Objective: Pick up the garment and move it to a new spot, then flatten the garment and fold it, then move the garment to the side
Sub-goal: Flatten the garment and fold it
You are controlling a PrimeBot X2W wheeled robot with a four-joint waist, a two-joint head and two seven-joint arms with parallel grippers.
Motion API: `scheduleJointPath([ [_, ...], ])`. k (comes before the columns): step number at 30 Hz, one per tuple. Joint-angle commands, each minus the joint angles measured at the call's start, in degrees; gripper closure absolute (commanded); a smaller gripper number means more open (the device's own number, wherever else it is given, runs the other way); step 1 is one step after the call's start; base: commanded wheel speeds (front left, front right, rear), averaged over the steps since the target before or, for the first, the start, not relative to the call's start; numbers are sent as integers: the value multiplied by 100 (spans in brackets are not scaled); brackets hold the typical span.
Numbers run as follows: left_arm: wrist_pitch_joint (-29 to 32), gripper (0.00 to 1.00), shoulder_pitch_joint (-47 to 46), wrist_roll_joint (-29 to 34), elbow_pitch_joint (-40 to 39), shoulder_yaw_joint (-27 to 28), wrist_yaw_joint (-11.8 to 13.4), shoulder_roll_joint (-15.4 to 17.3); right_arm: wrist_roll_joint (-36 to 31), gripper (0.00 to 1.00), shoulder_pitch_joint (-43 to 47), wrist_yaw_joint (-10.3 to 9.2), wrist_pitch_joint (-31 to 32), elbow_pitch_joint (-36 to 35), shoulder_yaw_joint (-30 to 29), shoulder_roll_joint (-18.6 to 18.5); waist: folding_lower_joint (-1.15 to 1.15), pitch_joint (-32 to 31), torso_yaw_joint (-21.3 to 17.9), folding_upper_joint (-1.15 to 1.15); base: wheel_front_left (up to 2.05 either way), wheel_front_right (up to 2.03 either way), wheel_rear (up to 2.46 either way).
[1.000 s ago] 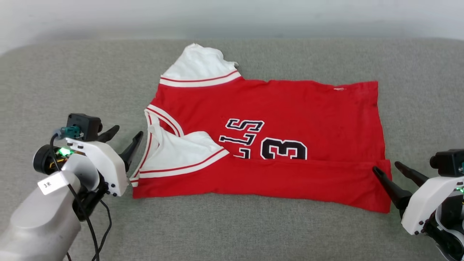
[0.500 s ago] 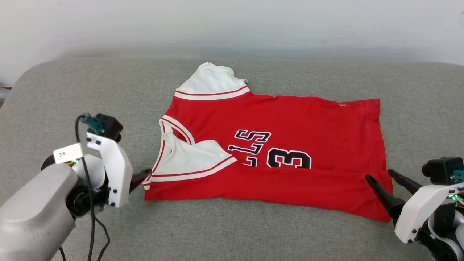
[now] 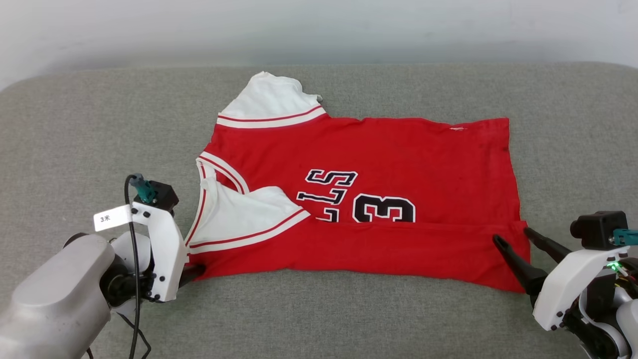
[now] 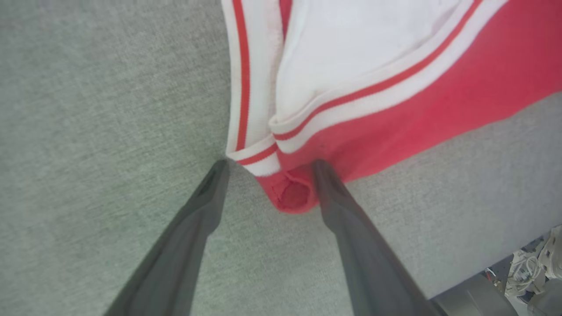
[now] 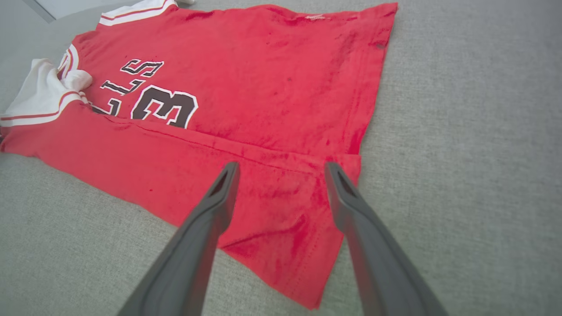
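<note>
1. The garment [image 3: 379, 149], a red jersey T-shirt with white sleeves, lay sideways in the middle of a grey fabric surface [image 3: 319, 319]. Its collar pointed to the robot's left and its hem to the right.
2. The long edge nearest the robot was folded up over the body, with one white sleeve [image 3: 239, 219] lying on top. This looked like a first lengthwise fold.
3. The left pincer [image 4: 270, 164] was spread wide and gripped nothing. Its fingers straddled the collar-end corner of that fold.
4. The right pincer [image 3: 512, 234] was also wide apart and empty, poised over the hem-end corner.
5. With one pincer at each end, they seemed placed to lift the edge together.
6. The readable print was black, white-outlined letters ending "LS" and a number "3", partly hidden by the fold. A small white tag [image 3: 112, 218] on the left arm showed "3" and a tiny unclear character.
</note>
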Motion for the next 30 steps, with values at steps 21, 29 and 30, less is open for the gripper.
scheduleJointPath([
  [21, -871, 100, -143, -206, -514, -458, -2, 309, -351, 0, -572, -5, 796, -453, 34, -821, 0, -212, 32, 0, 0, 0, 0],
  [29, -1063, 100, -227, -87, -972, -630, -2, 437, -63, 0, -626, -6, 2658, -667, 306, -1235, 0, -159, 178, 0, 0, 0, 0],
  [30, -1092, 100, -242, -78, -1006, -635, -2, 425, -2, 0, -611, -5, 2829, -649, 328, -1221, 0, -137, 195, 0, 0, 0, 0],
])
